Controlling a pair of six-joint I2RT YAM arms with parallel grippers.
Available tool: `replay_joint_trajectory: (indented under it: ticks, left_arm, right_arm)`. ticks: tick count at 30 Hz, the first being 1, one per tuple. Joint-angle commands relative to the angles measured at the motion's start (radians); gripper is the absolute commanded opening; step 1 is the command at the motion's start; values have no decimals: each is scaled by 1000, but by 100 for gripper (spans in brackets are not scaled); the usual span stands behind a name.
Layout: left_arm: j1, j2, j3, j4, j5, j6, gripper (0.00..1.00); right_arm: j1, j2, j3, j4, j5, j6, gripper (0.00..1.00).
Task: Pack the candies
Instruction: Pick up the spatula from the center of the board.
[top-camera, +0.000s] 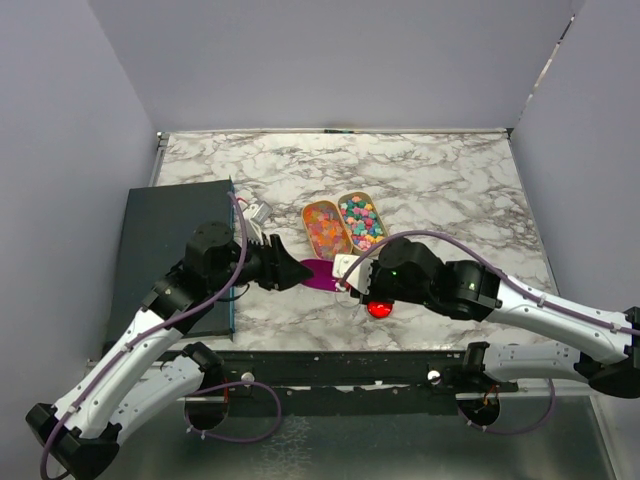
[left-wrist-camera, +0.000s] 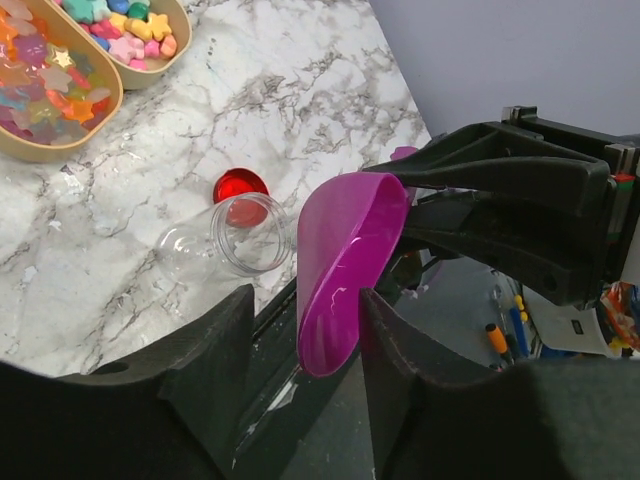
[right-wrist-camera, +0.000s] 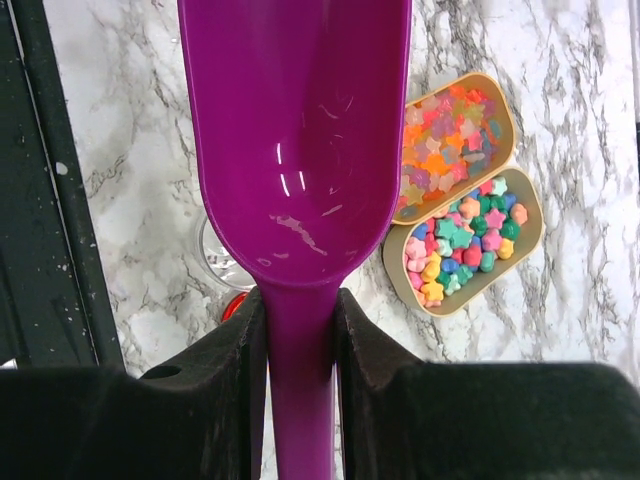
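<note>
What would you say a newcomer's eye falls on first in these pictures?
The bright purple scoop, its handle clamped in the right hand, fills the right wrist view. Beyond it on the marble table sit two oval trays of pastel candies. A clear jar stands upright beside a shiny red lid, near the table's front edge.

Purple scoop (right-wrist-camera: 300, 150), clear jar (left-wrist-camera: 225, 240) standing beside red lid (left-wrist-camera: 238, 185), 2 tan trays (right-wrist-camera: 441, 306), marble table (left-wrist-camera: 300, 90).
</note>
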Motion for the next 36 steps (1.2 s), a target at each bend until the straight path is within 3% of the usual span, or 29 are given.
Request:
replay_joint_trajectory:
  ticks: [1,8,12,16,19,22,25,30,36]
  left_arm:
    - [4,0,-20,-19,41,-14,43]
    - [4,14,-20,-19,48,-7,23]
    - [4,26,-30,-19,48,0,1]
    - [4,26,-44,-16,46,8,0]
    - [4,20,-50,-10,55,13,0]
    - [4,9,-56,14,80,5,0]
    - [5,-5,-65,46,111,-7,0]
    - [4,-29,-74,89,151,-40,0]
    - [4,-43,-80,137,186,-82,0]
  right_arm:
    - [17,-15,11,3,-33,-24,1]
    - [18,-25,14,12,-44,-20,1]
    - [19,-30,7,12,-50,-16,1]
    - [19,-63,-15,47,-55,-14,5]
    - [19,-105,-38,88,-58,-12,19]
    - [19,-149,-62,126,-74,-7,41]
    - [19,-194,-84,148,-104,0,52]
    - [19,-262,-111,161,-159,11,62]
    - [19,-309,-145,166,-228,3,65]
